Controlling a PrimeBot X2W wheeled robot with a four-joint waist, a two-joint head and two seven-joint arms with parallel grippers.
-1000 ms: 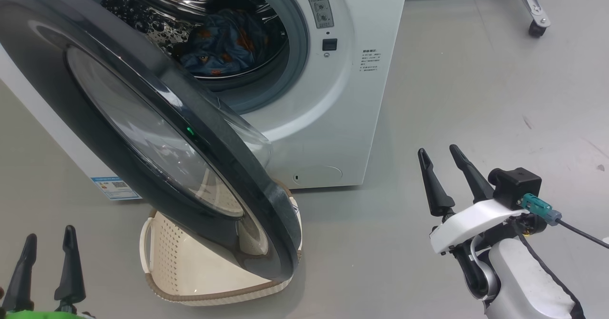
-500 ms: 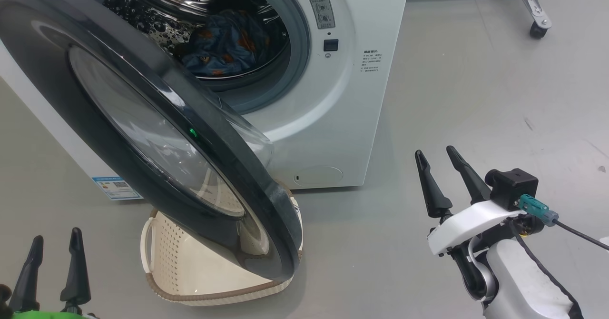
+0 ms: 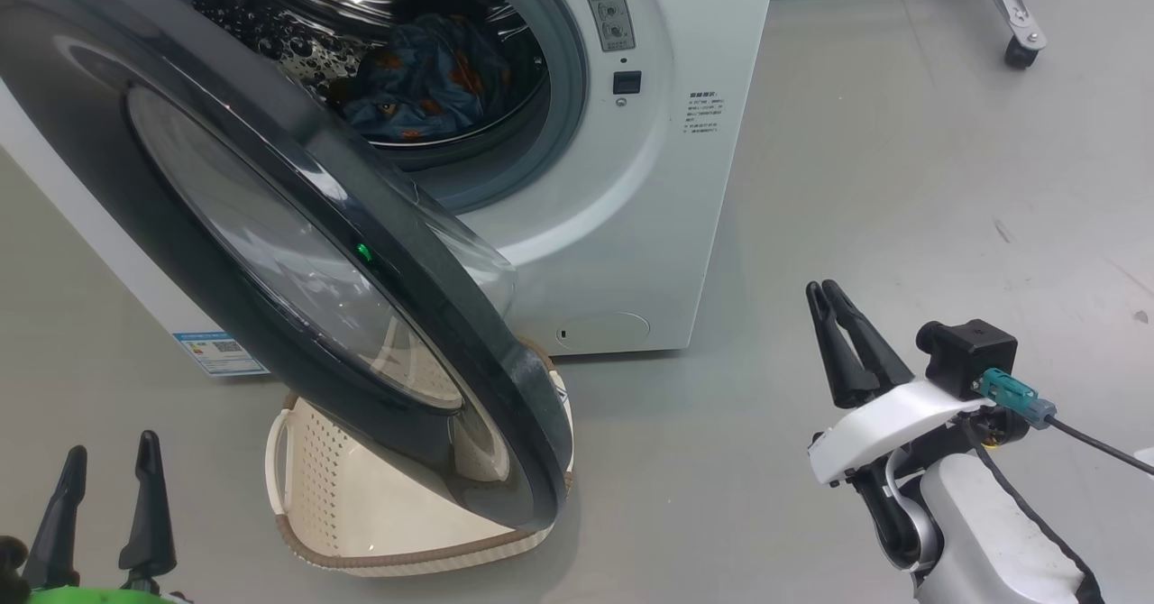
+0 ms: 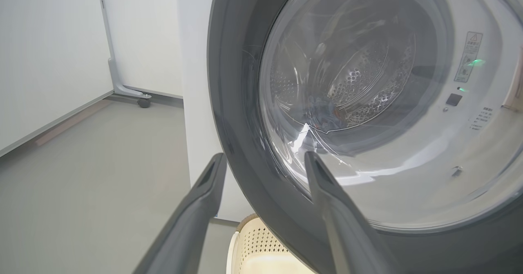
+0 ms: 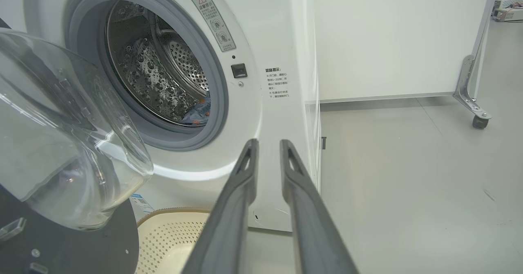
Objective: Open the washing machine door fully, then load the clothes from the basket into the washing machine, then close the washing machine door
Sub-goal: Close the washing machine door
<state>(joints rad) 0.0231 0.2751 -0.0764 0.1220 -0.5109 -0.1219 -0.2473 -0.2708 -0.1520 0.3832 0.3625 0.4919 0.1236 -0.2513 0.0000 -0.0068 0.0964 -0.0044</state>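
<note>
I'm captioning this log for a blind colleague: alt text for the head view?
A washing machine stands with its black-rimmed door open over a cream basket; a blue patterned garment lies in the drum. The left gripper is open at lower left, the right gripper shut at lower right.

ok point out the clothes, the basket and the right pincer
the clothes (image 3: pixel 424 81), head view, middle of the blue bundle in the drum
the basket (image 3: pixel 311 469), head view, its perforated left wall
right pincer (image 3: pixel 821 288), head view, midway between its fingertips
</note>
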